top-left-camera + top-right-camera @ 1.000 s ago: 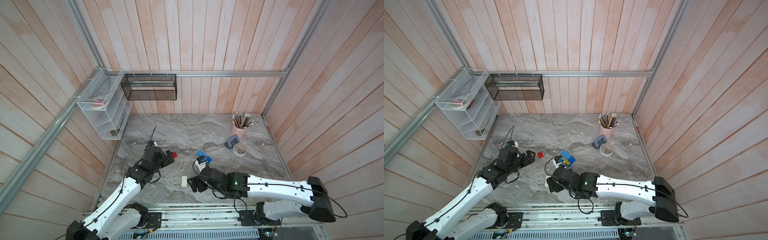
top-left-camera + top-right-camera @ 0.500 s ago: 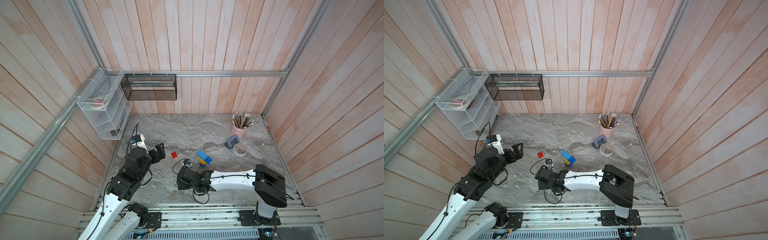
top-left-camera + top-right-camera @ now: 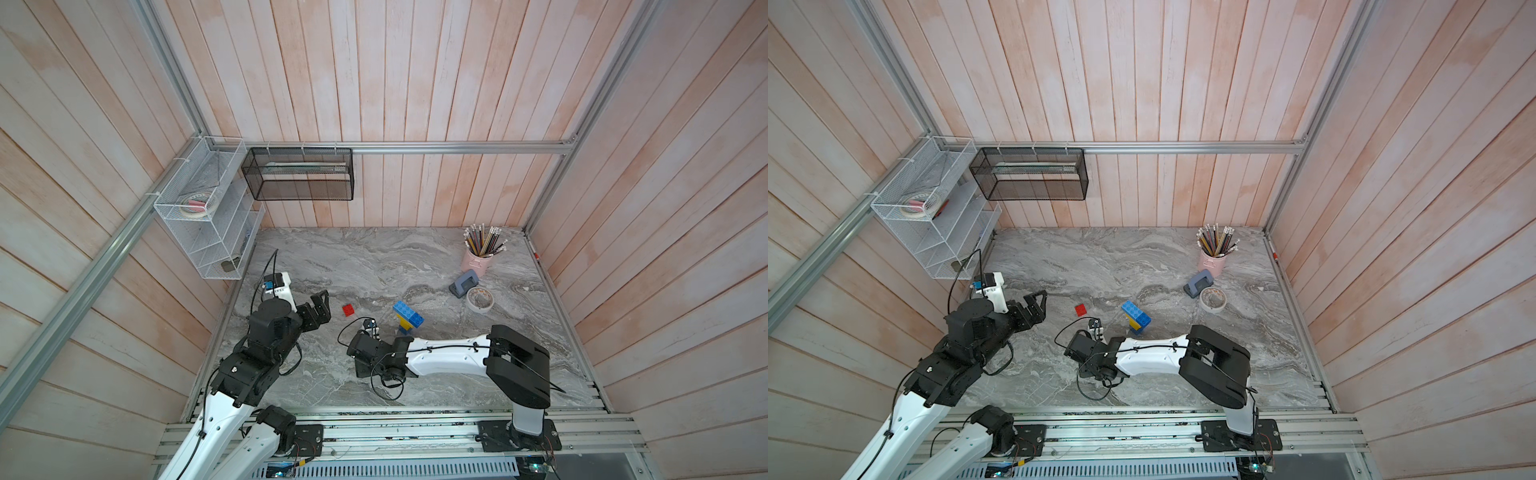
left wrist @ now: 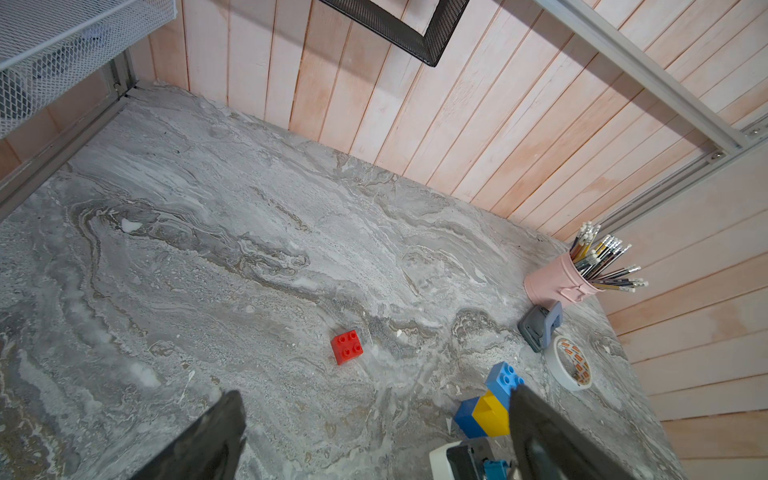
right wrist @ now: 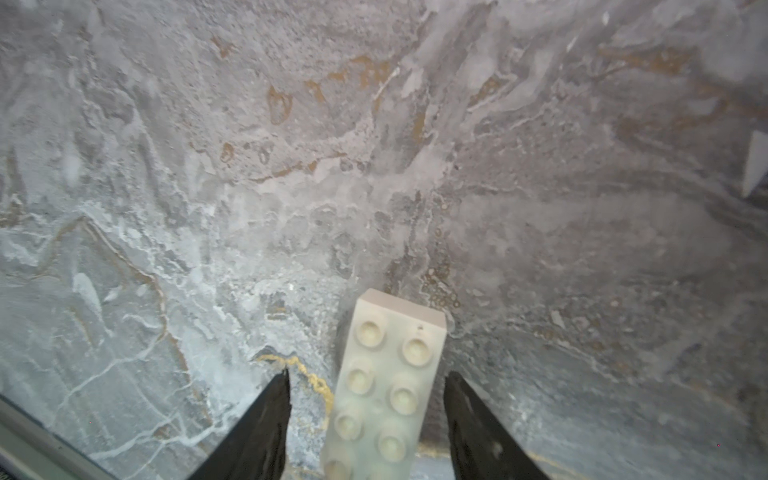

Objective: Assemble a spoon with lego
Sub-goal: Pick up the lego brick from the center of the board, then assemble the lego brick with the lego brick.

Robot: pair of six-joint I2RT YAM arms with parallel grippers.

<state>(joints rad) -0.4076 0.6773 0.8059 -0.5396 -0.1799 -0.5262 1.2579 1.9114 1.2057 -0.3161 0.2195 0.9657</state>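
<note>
Spoon (image 3: 408, 318): part-built, an oblong blue brick on a yellow one on a small blue one. It stands on the grey marbled bench (image 3: 374, 257) about mid-bench, free of both arms, and shows in both top views. White lego brick (image 5: 386, 386): oblong, studs up, flat on the bench, visible in the right wrist view only; in the top views the right wrist covers it. Right tool (image 5: 368, 374): pointed down at the bench, nearer the front edge than the spoon and to its left. Its fingers (image 5: 266, 419) are apart and straddle the white brick's long sides. A strip of bench shows between one finger and the brick; the other finger is just beside it, contact not resolvable; not clamped. Red lego brick (image 3: 349, 309): square, four studs up, alone on the bench between the spoon and the left tool, touching neither. Left tool (image 3: 323, 308): above the bench, fingers wide apart, holding nothing, aimed toward the red brick. Far right corner: pink cup of pencils (image 3: 478, 259), grey hole punch (image 3: 464, 284) and tape roll (image 3: 479, 298), close together, well apart from the spoon. Left wall: white wire rack (image 3: 199, 224). Back wall: black mesh basket (image 3: 297, 174).
</note>
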